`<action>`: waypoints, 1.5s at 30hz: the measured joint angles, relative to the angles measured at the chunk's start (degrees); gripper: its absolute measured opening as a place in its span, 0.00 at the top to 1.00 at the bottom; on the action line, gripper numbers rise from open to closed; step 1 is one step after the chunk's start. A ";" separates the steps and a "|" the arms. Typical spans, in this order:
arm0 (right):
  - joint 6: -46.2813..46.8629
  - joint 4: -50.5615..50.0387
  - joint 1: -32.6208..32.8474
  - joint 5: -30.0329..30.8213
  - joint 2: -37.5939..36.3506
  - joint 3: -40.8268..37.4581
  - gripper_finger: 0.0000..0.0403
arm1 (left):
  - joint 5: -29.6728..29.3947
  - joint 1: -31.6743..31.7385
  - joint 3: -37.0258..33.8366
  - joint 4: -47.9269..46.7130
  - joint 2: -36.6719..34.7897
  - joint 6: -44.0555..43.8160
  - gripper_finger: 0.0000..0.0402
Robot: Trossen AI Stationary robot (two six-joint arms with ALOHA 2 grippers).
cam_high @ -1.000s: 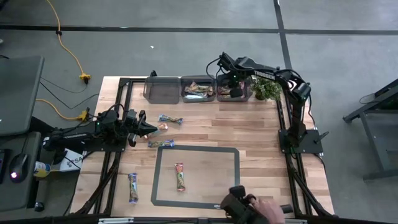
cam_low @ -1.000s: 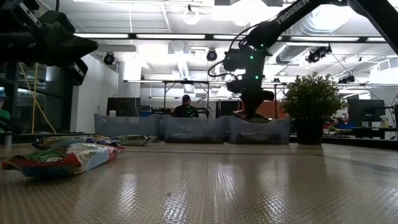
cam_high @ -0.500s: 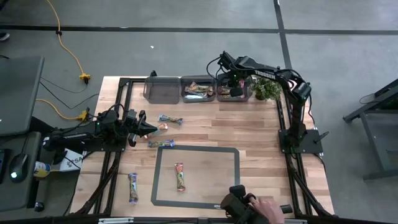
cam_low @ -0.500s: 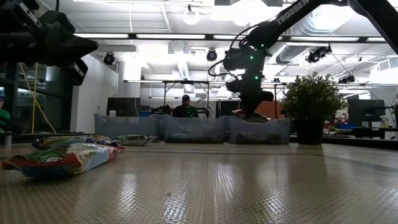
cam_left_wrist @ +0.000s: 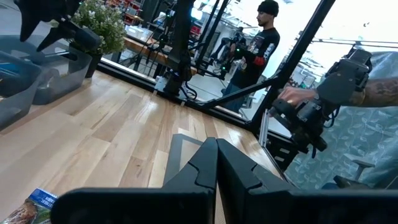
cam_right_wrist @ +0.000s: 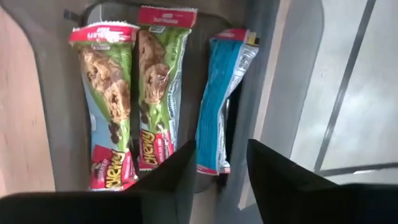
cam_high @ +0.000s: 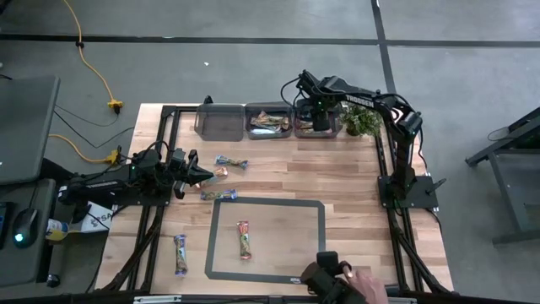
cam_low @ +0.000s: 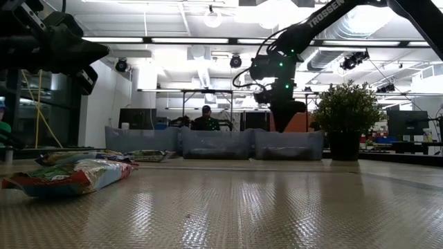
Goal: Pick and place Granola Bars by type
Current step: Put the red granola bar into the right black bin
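A light wooden desk (cam_high: 354,181) stands on a grey concrete floor (cam_high: 253,72), with a dark taped rectangle (cam_high: 266,239) marked on its near half. A yellow cable (cam_high: 94,69) runs over the floor to the far left. In the low view the room behind is a bright workshop, and a person (cam_low: 205,119) sits behind the bins.

Along the far edge stand three clear bins: the left bin (cam_high: 218,119), the middle bin (cam_high: 269,122) with bars in it, and the right bin (cam_high: 317,119). A potted plant (cam_high: 361,121) stands just right of them. Loose bars lie on the desk: one (cam_high: 231,162) near the left-centre, one (cam_high: 218,195) at the rectangle's far left corner, one (cam_high: 244,239) inside the rectangle, and one (cam_high: 180,254) at the near left. At the near edge a person's hand (cam_high: 364,283) holds a dark device (cam_high: 325,276).

The right arm reaches over the far edge, its right gripper (cam_high: 320,112) pointing down above the right bin, jaws apart and holding nothing. Its wrist view shows three bars below: two green-and-red ones (cam_right_wrist: 107,102) (cam_right_wrist: 158,87) side by side and a blue one (cam_right_wrist: 222,93) on edge against the wall. The left gripper (cam_high: 207,176) hangs level over the desk's left side, jaws together and empty.
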 joint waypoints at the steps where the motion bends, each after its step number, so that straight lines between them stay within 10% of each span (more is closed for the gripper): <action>1: 0.92 0.00 0.00 0.05 0.00 0.00 0.69 | 0.01 0.01 0.00 -0.01 0.00 0.00 1.00; 37: 42.14 -18.70 17.59 -4.56 -0.76 18.51 0.64 | 0.01 -0.01 0.00 -0.01 0.01 0.00 1.00; 45: 56.13 -22.97 22.65 -14.98 -0.76 23.28 0.64 | 0.01 0.01 0.00 0.00 0.00 0.00 1.00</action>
